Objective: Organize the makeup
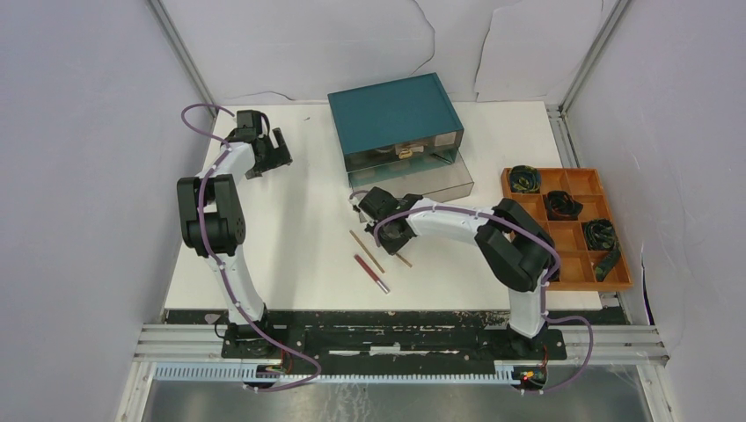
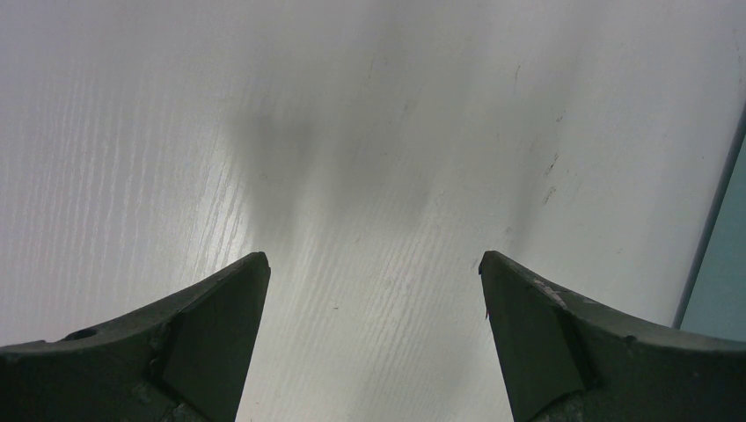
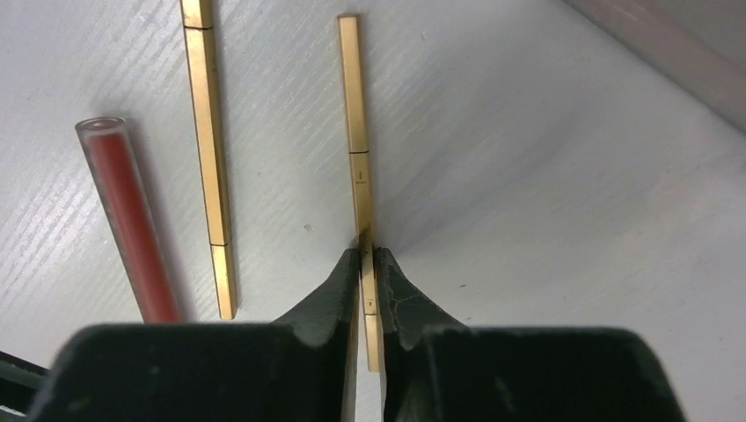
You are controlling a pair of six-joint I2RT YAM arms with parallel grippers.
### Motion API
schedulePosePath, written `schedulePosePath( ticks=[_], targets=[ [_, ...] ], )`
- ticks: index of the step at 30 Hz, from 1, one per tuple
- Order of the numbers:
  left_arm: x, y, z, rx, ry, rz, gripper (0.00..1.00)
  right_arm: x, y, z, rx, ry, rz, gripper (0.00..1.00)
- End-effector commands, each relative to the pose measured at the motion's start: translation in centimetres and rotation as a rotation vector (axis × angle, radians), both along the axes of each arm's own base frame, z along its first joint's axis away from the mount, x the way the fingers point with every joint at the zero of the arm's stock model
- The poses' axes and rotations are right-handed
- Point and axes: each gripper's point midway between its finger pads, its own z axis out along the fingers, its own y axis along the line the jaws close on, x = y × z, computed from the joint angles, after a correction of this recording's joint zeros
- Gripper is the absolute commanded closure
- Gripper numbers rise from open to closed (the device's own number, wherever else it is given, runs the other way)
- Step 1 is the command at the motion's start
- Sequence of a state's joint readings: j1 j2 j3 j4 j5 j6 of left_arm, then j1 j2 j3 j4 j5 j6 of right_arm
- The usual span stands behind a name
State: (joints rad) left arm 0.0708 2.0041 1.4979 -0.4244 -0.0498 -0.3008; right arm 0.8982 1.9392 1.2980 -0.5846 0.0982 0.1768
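Three thin pencils lie on the white table in front of the teal drawer box. In the right wrist view my right gripper is shut on a gold pencil that lies on the table. A second gold pencil and a red pencil lie to its left. From above, my right gripper sits over them; the gold pencil and red pencil show. My left gripper is open and empty over bare table at the back left. The compacts, tin, palette, cube and packet are out of view.
The teal box's metal drawer stands pulled out toward the right arm, with small items inside that I cannot make out. The box edge shows at the right of the left wrist view. An orange tray with black coiled items sits at the right edge.
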Motion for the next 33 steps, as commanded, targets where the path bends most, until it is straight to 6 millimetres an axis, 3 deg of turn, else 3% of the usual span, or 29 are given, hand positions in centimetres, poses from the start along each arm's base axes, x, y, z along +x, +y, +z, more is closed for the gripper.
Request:
schedulePosePath(
  ticks=[1, 4, 7, 15, 19, 24, 29, 33],
  targets=[
    [0.6, 0.2, 1.1, 0.020, -0.037, -0.028, 0.04, -1.9, -2.5, -2.2, -0.072, 0.073, 0.001, 0.92],
    [0.6, 0.1, 1.1, 0.018, -0.036, -0.029, 0.04, -2.0, -2.8, -1.3, -0.064, 0.062, 0.004, 0.99],
    [0.6, 0.1, 1.2, 0.016, -0.039, -0.029, 0.04, -1.4, -2.5, 1.5, -0.047, 0.026, 0.021, 0.99],
    [0.5, 0.1, 1.4, 0.019, -0.043, -0.027, 0.04, 3.3, -0.4, 13.7, 0.092, -0.207, -0.002, 0.99],
    [0.5, 0.2, 1.4, 0.019, -0.042, -0.025, 0.04, 6.3, -0.5, 17.0, 0.134, -0.287, -0.049, 0.99],
    [0.6, 0.2, 1.6, 0.021, -0.047, -0.026, 0.04, 10.6, -1.4, 16.9, 0.116, -0.303, -0.090, 1.00],
    [0.7, 0.2, 1.5, 0.022, -0.045, -0.028, 0.04, 15.2, -2.5, 14.5, 0.033, -0.314, -0.098, 0.99],
    [0.7, 0.2, 1.3, 0.024, -0.038, -0.028, 0.04, 17.9, -3.7, 14.1, -0.009, -0.333, -0.134, 0.73]
  ],
)
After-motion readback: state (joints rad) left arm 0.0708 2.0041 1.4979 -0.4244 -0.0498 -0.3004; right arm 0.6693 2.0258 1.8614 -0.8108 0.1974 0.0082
